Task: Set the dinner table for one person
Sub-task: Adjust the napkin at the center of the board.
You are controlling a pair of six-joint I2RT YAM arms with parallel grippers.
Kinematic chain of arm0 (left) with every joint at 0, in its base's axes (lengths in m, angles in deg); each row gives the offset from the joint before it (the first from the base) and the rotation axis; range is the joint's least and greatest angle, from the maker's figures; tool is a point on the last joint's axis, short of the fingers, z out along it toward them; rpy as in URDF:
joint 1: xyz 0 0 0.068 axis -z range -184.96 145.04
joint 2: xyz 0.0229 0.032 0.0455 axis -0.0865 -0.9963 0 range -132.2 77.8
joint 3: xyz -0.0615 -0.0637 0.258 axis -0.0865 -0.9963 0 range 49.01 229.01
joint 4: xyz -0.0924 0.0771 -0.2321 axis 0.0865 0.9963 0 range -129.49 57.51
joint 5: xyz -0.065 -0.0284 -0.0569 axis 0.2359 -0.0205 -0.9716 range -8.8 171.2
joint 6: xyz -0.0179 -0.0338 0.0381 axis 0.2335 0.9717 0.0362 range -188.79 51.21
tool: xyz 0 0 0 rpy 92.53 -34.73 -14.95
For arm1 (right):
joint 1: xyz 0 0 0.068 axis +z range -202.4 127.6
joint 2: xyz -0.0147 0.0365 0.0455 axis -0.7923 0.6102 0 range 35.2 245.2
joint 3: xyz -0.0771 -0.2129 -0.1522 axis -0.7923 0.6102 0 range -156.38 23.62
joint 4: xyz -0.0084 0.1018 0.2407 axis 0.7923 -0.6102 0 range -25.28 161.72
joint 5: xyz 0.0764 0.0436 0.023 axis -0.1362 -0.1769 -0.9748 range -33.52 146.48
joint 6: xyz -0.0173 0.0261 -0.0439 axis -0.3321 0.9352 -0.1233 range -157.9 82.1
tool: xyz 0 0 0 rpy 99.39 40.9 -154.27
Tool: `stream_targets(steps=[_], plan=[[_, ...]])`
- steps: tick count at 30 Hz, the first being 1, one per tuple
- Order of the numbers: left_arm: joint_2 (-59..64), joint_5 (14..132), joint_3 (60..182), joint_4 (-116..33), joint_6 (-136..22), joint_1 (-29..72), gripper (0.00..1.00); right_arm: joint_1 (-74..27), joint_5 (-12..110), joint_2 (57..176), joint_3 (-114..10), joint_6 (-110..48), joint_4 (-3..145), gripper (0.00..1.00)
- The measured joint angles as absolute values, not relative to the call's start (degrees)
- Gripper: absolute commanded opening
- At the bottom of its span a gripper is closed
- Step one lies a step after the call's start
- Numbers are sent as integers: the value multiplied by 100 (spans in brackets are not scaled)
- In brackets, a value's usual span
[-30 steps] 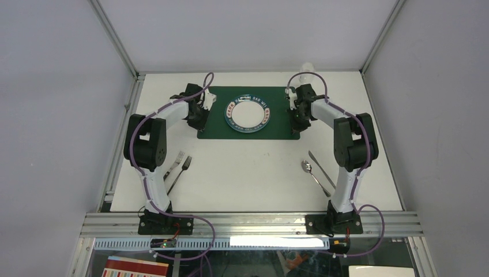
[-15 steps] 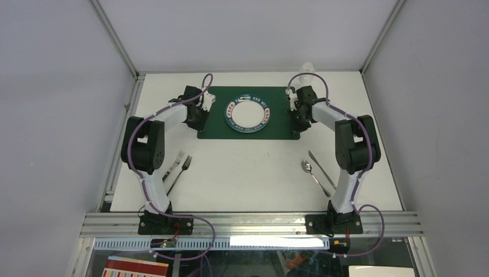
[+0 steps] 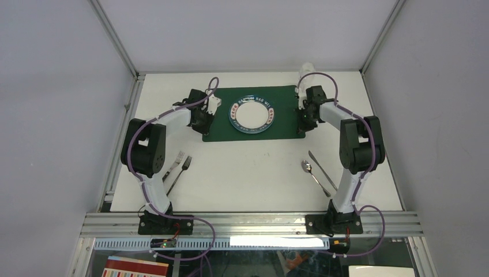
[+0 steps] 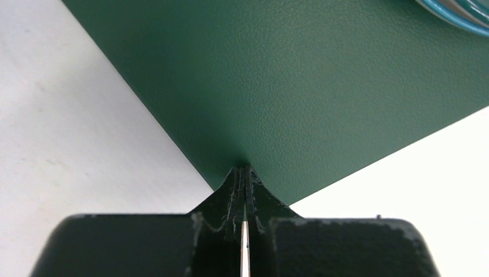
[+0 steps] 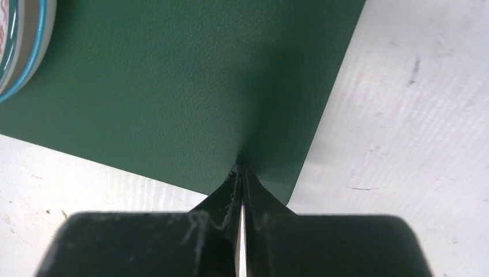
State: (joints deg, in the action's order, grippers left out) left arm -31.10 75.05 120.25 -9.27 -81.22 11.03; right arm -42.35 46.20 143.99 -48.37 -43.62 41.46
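The white dinner table [image 3: 254,173] spreads under both arms and carries everything. On it, the dark green placemat [image 3: 285,98] reaches from the left gripper [image 4: 246,168] across to the right gripper [image 5: 242,166]. Each gripper has its jaws pressed together on 1 near corner of the placemat, the left on the left corner and the right on the right corner. The plate [image 3: 252,115] sits on the placemat between the 2 grippers. Behind the left gripper, toward its base, lie 2 forks [image 3: 182,168]. Behind the right gripper lie a knife [image 3: 319,164] and a spoon [image 3: 307,167], close together.
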Motion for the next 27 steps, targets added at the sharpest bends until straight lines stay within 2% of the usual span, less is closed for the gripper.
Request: stream_targets(steps=[27], plan=[[-2852, 7232, 11693, -929, -8194, 1312, 0, -4450, 4602, 14154, -4480, -4589, 4316, 0]])
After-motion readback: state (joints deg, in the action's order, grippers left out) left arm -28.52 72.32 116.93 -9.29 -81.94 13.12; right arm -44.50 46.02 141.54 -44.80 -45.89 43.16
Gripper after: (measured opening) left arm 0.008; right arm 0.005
